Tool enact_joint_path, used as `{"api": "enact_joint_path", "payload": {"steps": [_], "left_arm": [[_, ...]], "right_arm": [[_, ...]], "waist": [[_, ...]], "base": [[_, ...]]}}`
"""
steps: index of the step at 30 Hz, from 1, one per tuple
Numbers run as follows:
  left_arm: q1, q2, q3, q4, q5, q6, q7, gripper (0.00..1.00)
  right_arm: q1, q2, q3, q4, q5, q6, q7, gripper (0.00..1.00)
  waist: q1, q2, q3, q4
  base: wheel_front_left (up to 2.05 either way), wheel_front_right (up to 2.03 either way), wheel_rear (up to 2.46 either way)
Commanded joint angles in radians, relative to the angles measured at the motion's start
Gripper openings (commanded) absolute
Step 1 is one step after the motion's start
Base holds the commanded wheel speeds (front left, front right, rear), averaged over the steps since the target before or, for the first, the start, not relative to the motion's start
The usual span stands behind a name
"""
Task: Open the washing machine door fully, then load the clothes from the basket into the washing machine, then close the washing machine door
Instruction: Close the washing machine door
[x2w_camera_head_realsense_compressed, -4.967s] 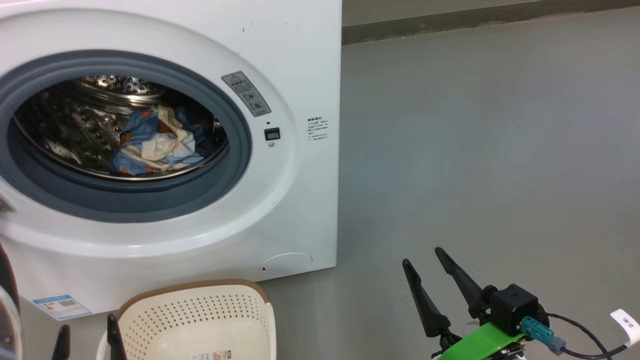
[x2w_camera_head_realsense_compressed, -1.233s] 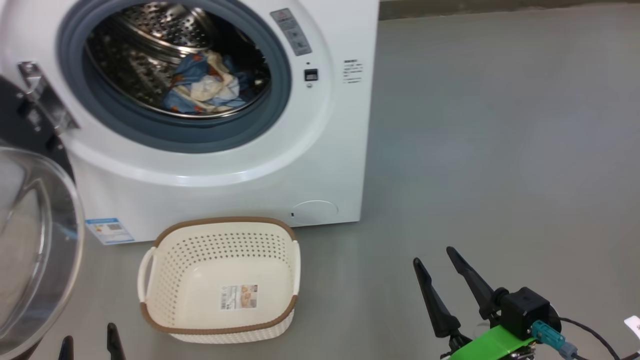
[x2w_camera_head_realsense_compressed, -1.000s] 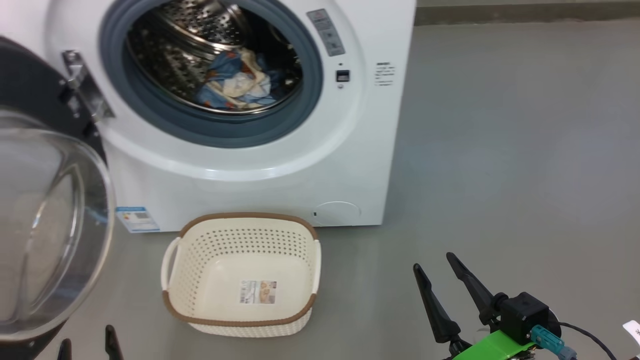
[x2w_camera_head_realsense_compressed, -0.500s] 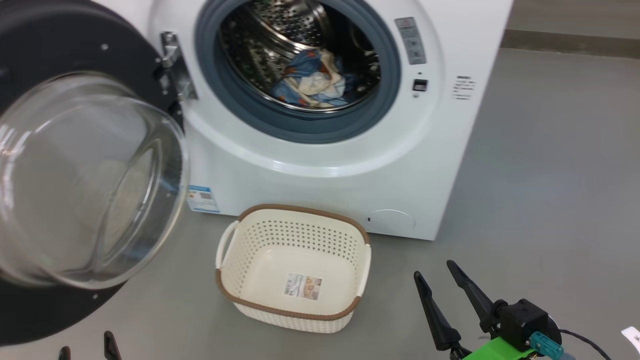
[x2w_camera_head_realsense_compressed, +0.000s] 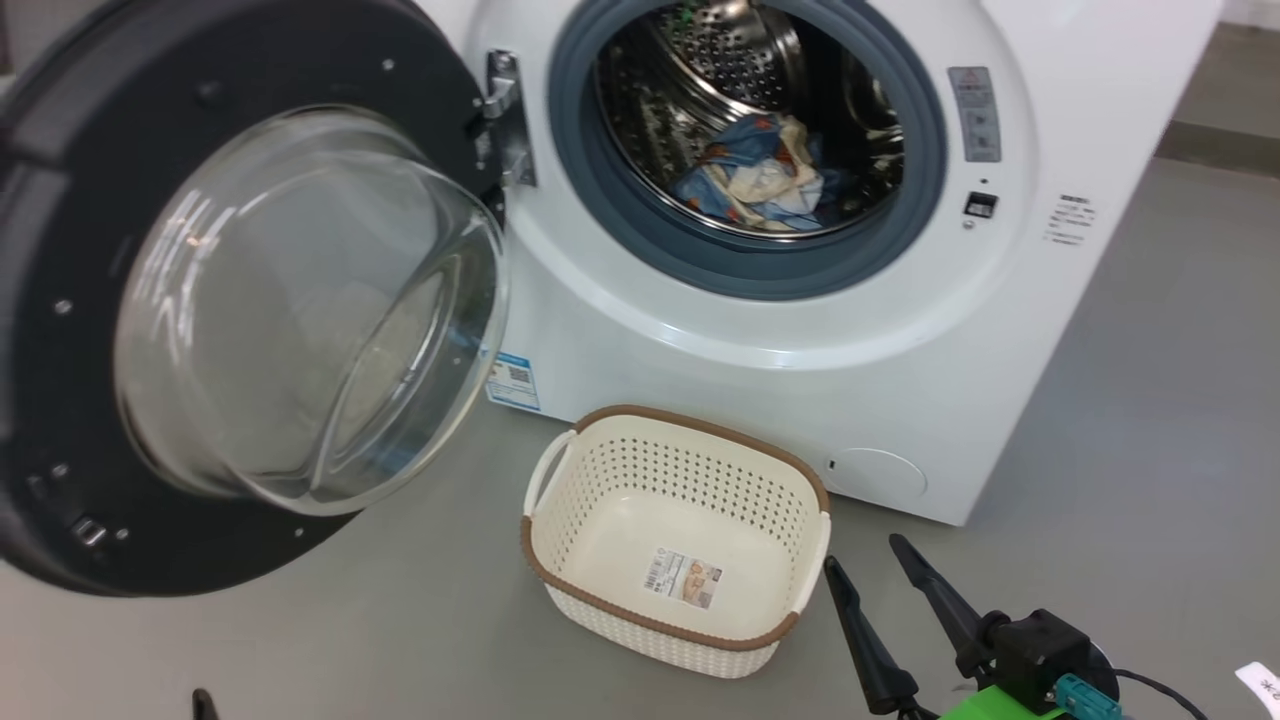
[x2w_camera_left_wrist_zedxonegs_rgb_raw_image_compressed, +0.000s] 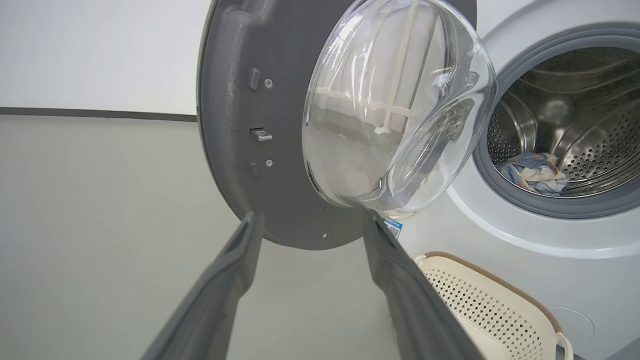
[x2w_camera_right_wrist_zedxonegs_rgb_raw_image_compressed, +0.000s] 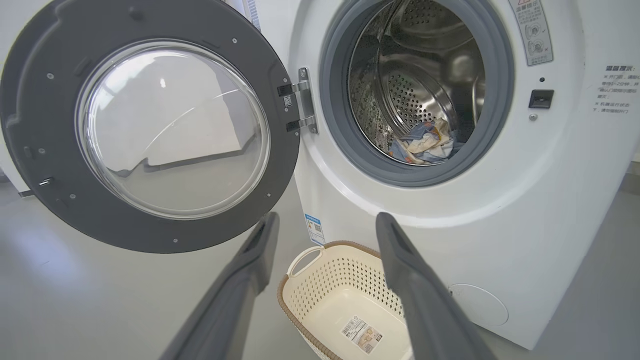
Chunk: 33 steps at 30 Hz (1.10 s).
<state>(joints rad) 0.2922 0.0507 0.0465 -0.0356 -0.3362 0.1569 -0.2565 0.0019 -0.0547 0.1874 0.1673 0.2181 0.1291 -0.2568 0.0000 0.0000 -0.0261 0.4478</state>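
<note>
Now, one washing machine (x2w_camera_head_realsense_compressed: 760, 400), one door (x2w_camera_head_realsense_compressed: 60, 250) open, one basket (x2w_camera_head_realsense_compressed: 700, 430), one clothes bundle (x2w_camera_head_realsense_compressed: 760, 175) inside, left gripper (x2w_camera_left_wrist_zedxonegs_rgb_raw_image_compressed: 312, 220) spread, right gripper (x2w_camera_head_realsense_compressed: 862, 552) spread.

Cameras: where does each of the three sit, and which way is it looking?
Head view: on the head, looking forward and down at the washing machine, its open door and the empty basket; the right pincer shows lower right.
Left wrist view: on the left wrist, looking along the open left pincer at the door's inner side.
Right wrist view: on the right wrist, looking along the open right pincer towards the drum.
Shared: both wrist views show the clothes inside the drum.
</note>
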Motion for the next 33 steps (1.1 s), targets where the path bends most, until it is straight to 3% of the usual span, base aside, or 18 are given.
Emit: {"api": "enact_joint_path", "payload": {"steps": [1, 12, 23, 24, 25, 26, 33], "left_arm": [[-0.007, 0.0, 0.04, -0.029, -0.004, 0.015, -0.005, 1.0], [0.011, 0.0, 0.047, -0.062, -0.019, 0.042, -0.005, 1.0], [0.017, -0.001, 0.046, -0.071, -0.008, 0.039, -0.005, 1.0], [0.018, -0.001, 0.045, -0.071, -0.007, 0.038, -0.005, 0.95], [0.02, -0.001, 0.044, -0.07, -0.008, 0.036, -0.005, 0.55], [0.02, -0.001, 0.043, -0.069, -0.008, 0.034, -0.005, 0.03], [0.022, -0.001, 0.039, -0.069, -0.002, 0.008, -0.005, 0.0]], "right_arm": [[-0.011, 0.005, 0.037, -0.025, -0.017, 0.002, -0.005, 1.0], [-0.056, 0.005, 0.072, -0.002, -0.026, 0.002, -0.005, 1.0], [-0.058, 0.005, 0.074, 0.007, -0.02, 0.002, -0.005, 1.0], [-0.057, 0.005, 0.073, 0.007, -0.02, 0.002, -0.005, 1.0], [-0.056, 0.005, 0.073, 0.007, -0.019, 0.002, -0.005, 1.0], [-0.054, 0.005, 0.073, 0.006, -0.019, 0.002, -0.005, 1.0], [-0.053, 0.005, 0.075, 0.006, -0.015, 0.002, -0.005, 1.0]], "waist": [[0.0, 0.0, -0.006, 0.028], [0.0, 0.0, 0.014, 0.044], [0.0, 0.0, 0.01, 0.042], [0.0, 0.0, 0.01, 0.042], [0.0, 0.0, 0.01, 0.042], [0.0, 0.0, 0.01, 0.042], [0.0, 0.0, 0.009, 0.042]], "base": [[0.0, 0.0, 0.0], [0.0, 0.0, 0.0], [0.0, 0.0, 0.0], [0.0, 0.0, 0.0], [0.0, 0.0, 0.0], [0.0, 0.0, 0.0], [0.0, 0.0, 0.0]]}}
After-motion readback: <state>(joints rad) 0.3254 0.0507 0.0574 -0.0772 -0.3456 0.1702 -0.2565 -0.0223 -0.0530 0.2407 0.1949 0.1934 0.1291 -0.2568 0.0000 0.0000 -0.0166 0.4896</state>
